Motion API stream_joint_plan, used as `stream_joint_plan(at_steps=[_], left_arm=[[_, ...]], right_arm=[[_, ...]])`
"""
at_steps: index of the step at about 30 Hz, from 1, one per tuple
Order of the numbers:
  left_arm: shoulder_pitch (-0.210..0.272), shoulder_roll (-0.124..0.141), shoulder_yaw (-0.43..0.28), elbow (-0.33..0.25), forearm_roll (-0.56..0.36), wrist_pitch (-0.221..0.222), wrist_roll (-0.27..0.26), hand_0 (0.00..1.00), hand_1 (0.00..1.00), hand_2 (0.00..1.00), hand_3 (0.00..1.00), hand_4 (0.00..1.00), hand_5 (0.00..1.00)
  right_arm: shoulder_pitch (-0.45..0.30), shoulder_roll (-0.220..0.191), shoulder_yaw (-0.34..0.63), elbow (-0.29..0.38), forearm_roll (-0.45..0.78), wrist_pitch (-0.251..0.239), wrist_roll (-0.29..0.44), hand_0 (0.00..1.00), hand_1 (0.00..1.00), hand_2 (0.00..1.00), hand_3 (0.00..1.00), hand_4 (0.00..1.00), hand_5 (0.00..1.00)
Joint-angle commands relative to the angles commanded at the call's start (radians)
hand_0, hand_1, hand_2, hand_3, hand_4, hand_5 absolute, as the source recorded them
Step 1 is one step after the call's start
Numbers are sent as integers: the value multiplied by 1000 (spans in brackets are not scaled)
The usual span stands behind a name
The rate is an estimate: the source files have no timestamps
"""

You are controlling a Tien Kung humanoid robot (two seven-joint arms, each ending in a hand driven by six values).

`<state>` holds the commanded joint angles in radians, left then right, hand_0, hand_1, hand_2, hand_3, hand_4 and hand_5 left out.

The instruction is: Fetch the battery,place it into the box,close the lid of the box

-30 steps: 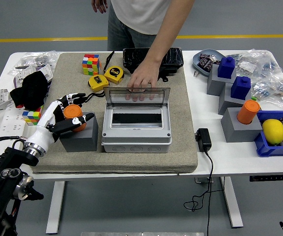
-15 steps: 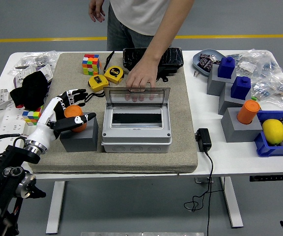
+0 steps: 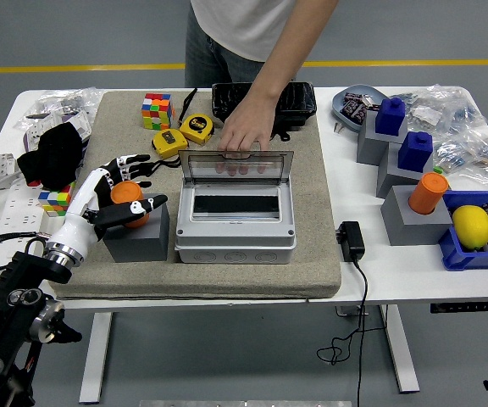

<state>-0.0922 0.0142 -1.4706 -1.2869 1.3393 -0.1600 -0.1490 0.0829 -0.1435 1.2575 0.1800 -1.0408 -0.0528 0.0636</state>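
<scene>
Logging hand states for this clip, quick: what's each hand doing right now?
Left hand: fingers spread around the orange battery on the grey block, not clearly gripping.
Right hand: still, only a fingertip in view.
Person's hand: holds the box lid open.

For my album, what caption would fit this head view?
Robot's left hand closes around an orange battery while a person's hand holds the box's lid open.

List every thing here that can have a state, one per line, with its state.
Box: open, nothing visible inside.
Lid: raised, held by the person's hand.
Orange battery: upright on the gray block, not lifted.
Left hand: fingers spread around the battery, not closed.
Black case: shut.
Right-side orange battery: upright on its block.
</scene>
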Motion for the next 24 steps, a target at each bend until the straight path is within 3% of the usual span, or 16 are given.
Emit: stream_joint_plan(at_steps=[1, 24], left_arm=[[0, 0, 0, 1, -3, 1, -1, 597, 680, 640, 634, 998, 2], [14, 8, 39, -9, -22, 10, -4, 520, 598, 522, 535, 998, 2]], right_arm=[[0, 0, 0, 0, 0, 0, 0, 879, 840, 785, 829, 998, 998], [-4, 0, 7, 0, -5, 1, 0, 877, 840, 784, 829, 998, 998]])
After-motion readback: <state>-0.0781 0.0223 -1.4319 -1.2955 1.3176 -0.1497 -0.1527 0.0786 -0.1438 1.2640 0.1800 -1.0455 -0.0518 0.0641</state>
